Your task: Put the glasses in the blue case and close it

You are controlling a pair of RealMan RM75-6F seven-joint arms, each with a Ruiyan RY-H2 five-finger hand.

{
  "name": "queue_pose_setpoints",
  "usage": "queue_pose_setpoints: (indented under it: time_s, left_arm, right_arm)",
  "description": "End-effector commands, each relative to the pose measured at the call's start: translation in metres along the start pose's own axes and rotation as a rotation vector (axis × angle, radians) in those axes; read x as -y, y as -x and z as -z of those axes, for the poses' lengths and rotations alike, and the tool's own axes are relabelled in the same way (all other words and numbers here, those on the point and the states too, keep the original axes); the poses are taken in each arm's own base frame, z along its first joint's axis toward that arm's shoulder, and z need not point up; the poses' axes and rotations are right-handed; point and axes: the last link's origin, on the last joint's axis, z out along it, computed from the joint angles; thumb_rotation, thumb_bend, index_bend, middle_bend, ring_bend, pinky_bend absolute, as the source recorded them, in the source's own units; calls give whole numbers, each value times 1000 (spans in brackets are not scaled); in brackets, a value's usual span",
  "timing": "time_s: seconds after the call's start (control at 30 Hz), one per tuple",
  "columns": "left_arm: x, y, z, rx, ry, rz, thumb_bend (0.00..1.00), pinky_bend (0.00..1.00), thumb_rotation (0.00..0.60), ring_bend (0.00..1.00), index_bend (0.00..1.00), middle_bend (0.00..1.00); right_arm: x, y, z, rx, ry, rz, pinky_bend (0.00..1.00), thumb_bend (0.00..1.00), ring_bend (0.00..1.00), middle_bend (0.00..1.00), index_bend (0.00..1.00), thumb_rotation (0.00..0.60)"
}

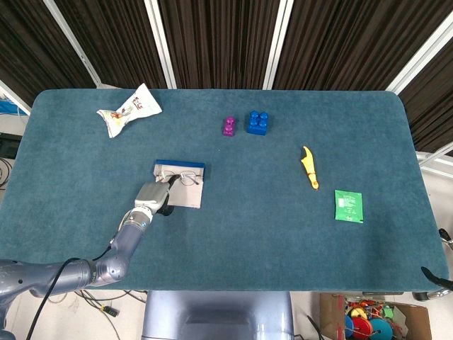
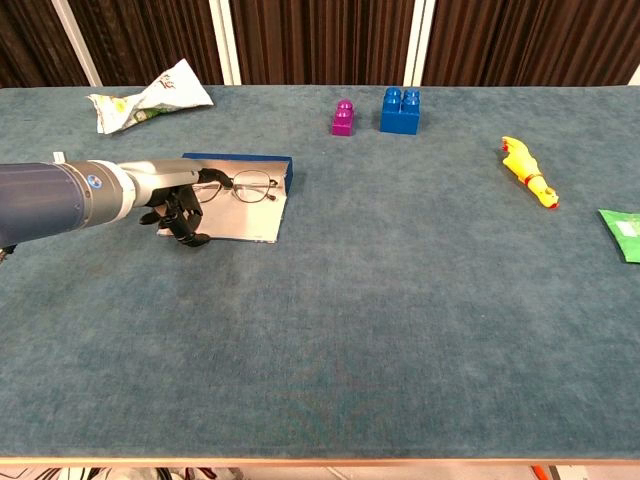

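Nudging the thin wire-framed glasses (image 2: 243, 186) with a finger of your left hand (image 2: 180, 205) in the open blue case (image 2: 240, 196), left of centre: lid-closing remains.

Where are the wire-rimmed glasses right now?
In both views, left of centre: the thin wire-rimmed glasses lie in the open blue case, a finger of the left hand touching their middle.

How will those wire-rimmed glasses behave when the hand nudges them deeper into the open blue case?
The glasses look thin-framed, so probably very light and easily bent. Pushed by a finger of the left hand at the middle, they would likely slide straight rather than pivot. The open case lining looks smooth, so they may skid easily.
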Motion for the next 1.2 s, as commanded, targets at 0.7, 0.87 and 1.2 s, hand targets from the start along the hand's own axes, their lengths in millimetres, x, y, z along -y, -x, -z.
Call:
queue_pose_setpoints:
  time_s: [0.7,0.87,1.2]
  left_arm:
    - [-11,-14,-25,-45,-46,-27,372,840,600,768,13,741]
    - [-13,-15,-26,-50,-50,-36,372,840,600,768,13,740]
    - [-12,-18,-2,-77,2,-95,372,840,600,767,0,741]
  right_arm:
    - [-1,0,0,4,9,-4,237,154,126,25,0,600]
    - [-1,0,0,5,11,-4,237,155,126,25,0,600]
    - [-1,0,0,2,9,-5,237,155,125,25,0,600]
